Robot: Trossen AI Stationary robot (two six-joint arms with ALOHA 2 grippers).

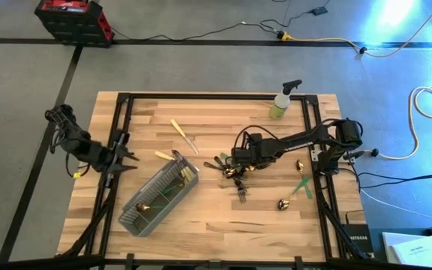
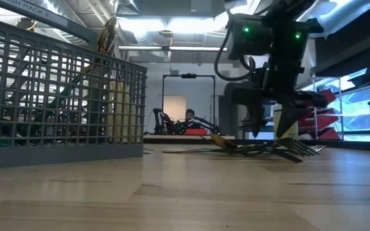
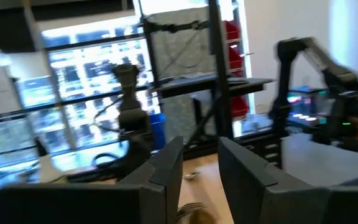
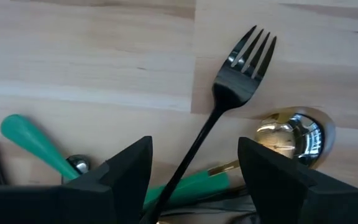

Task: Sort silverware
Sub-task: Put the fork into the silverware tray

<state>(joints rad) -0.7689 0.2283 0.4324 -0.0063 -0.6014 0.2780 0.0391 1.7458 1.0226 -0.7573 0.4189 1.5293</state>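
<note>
silverware (image 1: pixel 235 171) lies heaped under the right gripper (image 4: pixel 194 177), a black fork (image 4: pixel 225 102) between its parted, empty fingers; right arm reaches low across the table (image 1: pixel 223 217).

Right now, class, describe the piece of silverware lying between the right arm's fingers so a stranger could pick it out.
Find the cutlery pile mid-table, under the right gripper. Between its open fingers lies a fork. Unlike the green-handled pieces and gold spoon beside it, it is black all over.

Round my wooden counter (image 1: pixel 216 225): grey floor (image 1: pixel 201 67) w/ black tape lines, yellow cable (image 1: pixel 328 41), red crate (image 1: pixel 73 19), bright ceiling lights (image 2: pixel 166 25).
</note>
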